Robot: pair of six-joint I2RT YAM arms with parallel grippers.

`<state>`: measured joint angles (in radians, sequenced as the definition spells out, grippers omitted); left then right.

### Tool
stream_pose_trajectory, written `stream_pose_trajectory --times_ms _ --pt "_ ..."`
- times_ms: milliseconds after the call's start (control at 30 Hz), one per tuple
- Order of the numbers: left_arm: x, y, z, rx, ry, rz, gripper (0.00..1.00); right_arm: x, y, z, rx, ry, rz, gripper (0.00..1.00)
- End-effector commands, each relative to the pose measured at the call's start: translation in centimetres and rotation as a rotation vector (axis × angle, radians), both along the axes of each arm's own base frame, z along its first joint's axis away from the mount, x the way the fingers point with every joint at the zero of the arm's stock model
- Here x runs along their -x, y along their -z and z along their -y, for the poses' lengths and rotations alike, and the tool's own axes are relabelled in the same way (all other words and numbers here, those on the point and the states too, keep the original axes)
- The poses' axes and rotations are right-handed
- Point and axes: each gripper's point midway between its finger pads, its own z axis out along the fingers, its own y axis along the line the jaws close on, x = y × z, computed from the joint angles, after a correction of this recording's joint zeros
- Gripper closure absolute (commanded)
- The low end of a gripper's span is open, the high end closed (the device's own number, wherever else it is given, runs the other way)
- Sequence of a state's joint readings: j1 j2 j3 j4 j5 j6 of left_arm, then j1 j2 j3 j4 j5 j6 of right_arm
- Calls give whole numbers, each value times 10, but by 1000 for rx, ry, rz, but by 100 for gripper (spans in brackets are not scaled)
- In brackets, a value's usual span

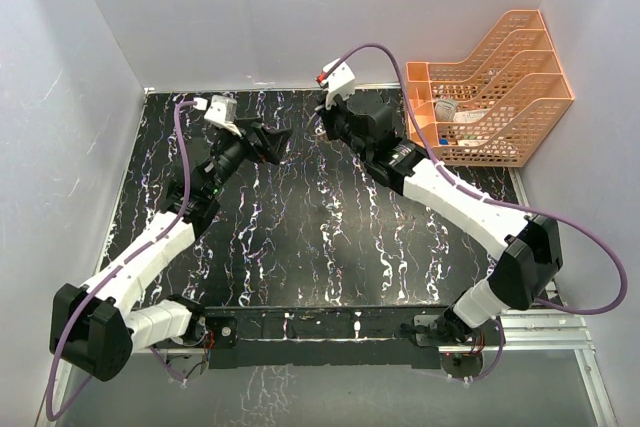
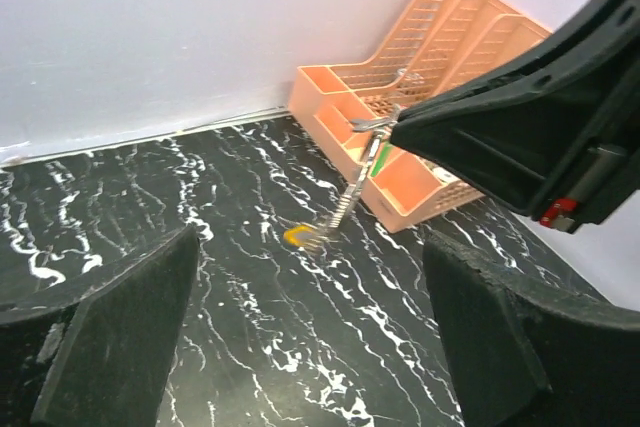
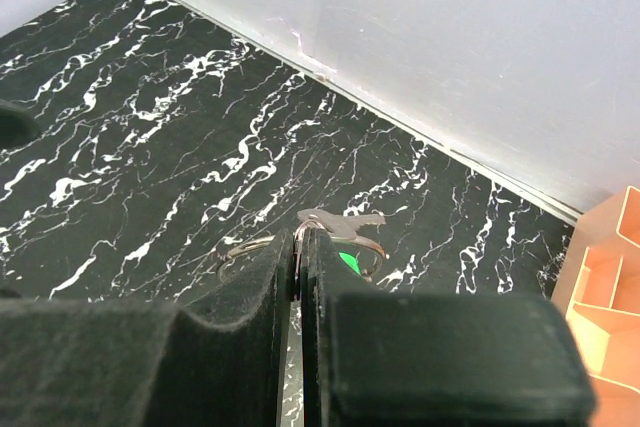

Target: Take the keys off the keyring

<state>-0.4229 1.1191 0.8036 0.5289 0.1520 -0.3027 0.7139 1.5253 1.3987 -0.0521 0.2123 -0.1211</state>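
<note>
Above the far middle of the black, white-veined table (image 1: 300,247), the right fingers (image 3: 240,297) are nearly closed, with only a slight gap between them. Their tips pinch the keyring (image 2: 368,126), a thin silvery wire loop that sticks out on either side of the grip. Just past the tips in the right wrist view lies a flat silvery key (image 3: 345,219), and under it a bright green-headed key (image 3: 350,262) peeps out. Both are bunched at the ring.

From the left wrist view a thin silvery strand (image 2: 350,192) hangs slanting down from the same pinch. A yellow-headed key (image 2: 298,236) sits at its lower end; whether it touches the surface I cannot tell.

The left fingers (image 2: 120,337) are spread wide apart and hold nothing. They touch nothing, and they face the hanging keys from the left, close to the right fingers.

An orange plastic file organiser (image 1: 500,77) stands at the far right corner of the table, with pale items in its compartments too small to name. A small red part (image 2: 558,212) shows on the right arm's black wrist body; any lettering on it is too small to read.
</note>
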Motion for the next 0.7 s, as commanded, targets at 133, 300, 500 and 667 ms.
stream_pose_trajectory --times_ms 133,300,500,667 --pt "16 -14 31 7 201 80 30 28 -50 -9 -101 -31 91 100" --pt "19 -8 39 3 229 88 32 35 -53 -11 -105 -34 97 100" --pt "14 -1 42 -16 216 109 39 44 -57 -13 -119 -52 99 100" --pt "13 -3 47 -20 233 137 45 51 -59 -16 -137 -75 91 100"
